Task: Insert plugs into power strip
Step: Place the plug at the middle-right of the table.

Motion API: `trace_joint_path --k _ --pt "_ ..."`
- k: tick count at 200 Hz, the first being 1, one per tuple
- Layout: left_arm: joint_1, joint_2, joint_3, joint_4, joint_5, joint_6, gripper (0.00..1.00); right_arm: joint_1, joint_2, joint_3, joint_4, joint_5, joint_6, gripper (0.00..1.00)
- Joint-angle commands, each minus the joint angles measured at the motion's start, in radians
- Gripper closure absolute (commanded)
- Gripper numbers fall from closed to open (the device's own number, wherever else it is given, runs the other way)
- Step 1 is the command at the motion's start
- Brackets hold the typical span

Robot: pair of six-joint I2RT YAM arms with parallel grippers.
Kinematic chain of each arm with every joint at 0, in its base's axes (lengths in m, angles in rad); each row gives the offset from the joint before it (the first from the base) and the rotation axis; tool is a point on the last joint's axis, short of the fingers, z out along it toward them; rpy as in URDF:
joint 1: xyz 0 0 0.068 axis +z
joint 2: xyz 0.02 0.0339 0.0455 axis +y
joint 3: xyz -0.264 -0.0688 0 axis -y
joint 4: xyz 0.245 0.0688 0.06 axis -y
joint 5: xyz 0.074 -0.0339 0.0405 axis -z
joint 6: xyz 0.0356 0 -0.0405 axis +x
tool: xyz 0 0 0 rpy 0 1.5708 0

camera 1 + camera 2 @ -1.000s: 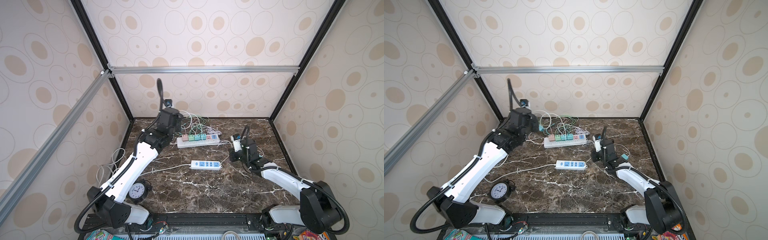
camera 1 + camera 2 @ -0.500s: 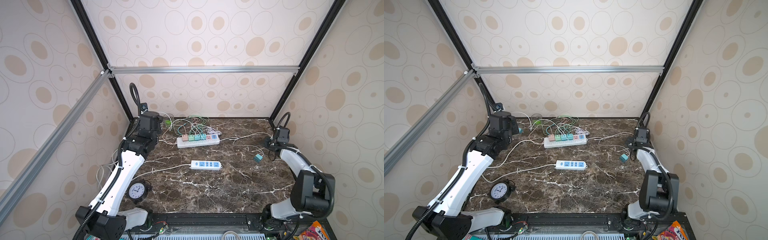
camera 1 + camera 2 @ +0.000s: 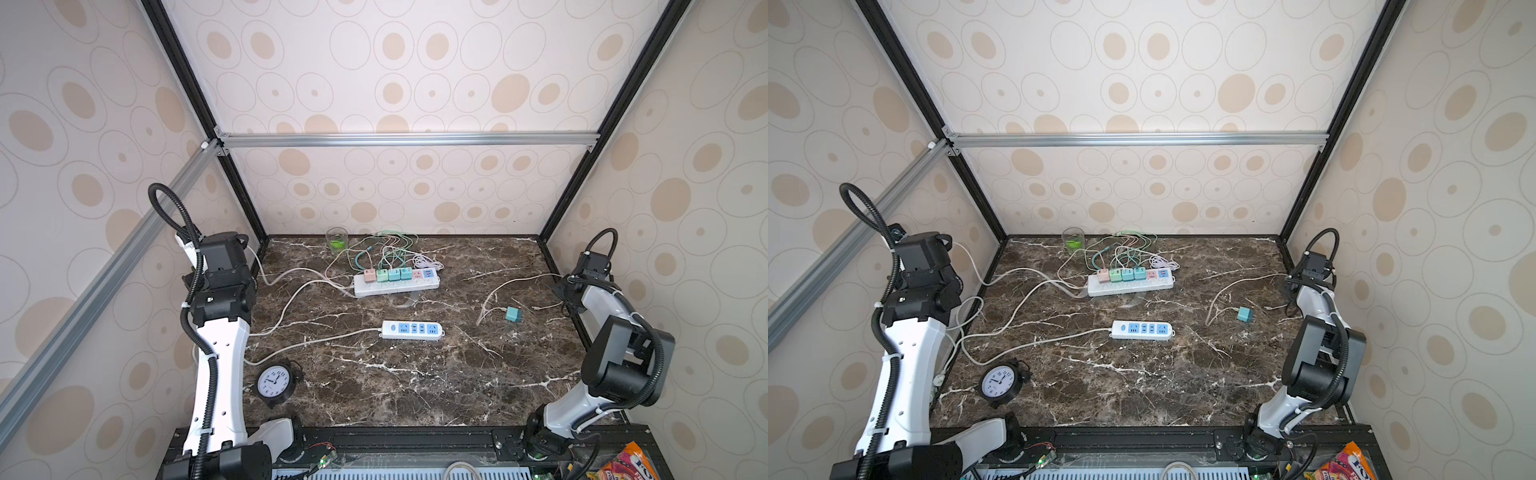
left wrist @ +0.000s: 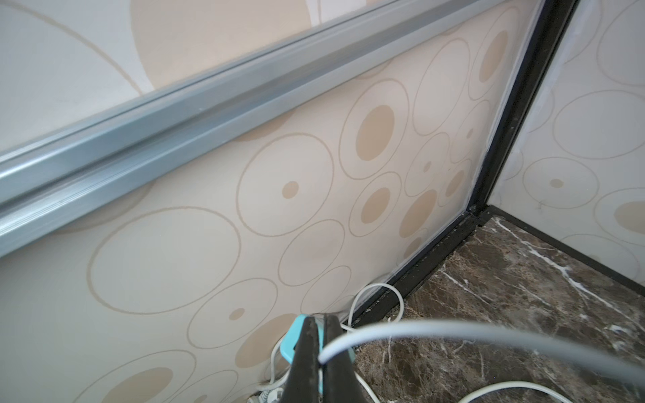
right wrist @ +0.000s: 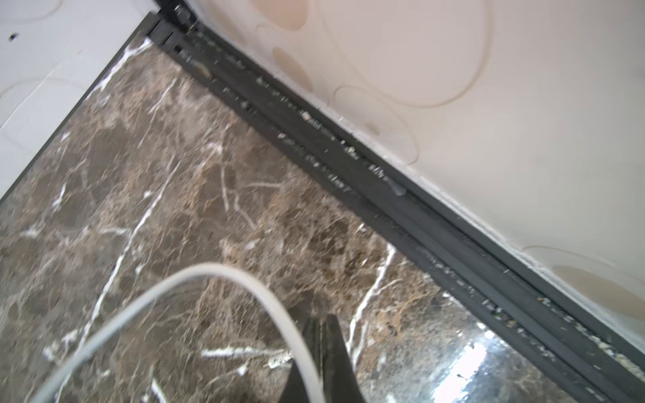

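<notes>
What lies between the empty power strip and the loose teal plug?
Only bare table and a bend of white cable from the teal plug; both top views show it.

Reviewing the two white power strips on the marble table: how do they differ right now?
The far power strip carries four cube plugs in a row; the near power strip holds none. The far power strip is longer than the near power strip. Both are white and lie flat on the table.
</notes>
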Motion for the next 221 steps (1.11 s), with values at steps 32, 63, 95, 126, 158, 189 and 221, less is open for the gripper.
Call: trace_joint_path --k 32,63,95,126,158,189,221 --pt "0.050 0.023 -0.019 0.027 0.043 0.046 1.00 -0.100 0.045 0.044 -0.038 -0.025 0.021 1.00" --pt "0.025 0.016 -0.001 -0.027 0.268 -0.034 1.00 -0.007 0.013 0.031 -0.025 -0.123 -0.125 1.00" --pt "-0.115 0.031 0.039 -0.073 0.379 -0.082 1.00 0.107 -0.040 0.014 -0.021 -0.113 -0.167 0.58" --pt "-0.307 0.090 0.081 -0.098 0.454 -0.144 1.00 0.180 -0.110 0.019 -0.045 -0.111 -0.146 0.00" --pt "-0.487 0.158 0.091 -0.054 0.500 -0.214 1.00 0.265 -0.228 -0.029 0.009 -0.201 -0.134 0.00" --pt "-0.609 0.211 0.076 0.041 0.563 -0.257 1.00 0.390 -0.313 -0.122 0.170 -0.429 -0.144 0.00" --pt "-0.696 0.292 0.106 0.088 0.604 -0.255 1.00 0.582 -0.353 -0.183 0.292 -0.531 -0.271 0.00"
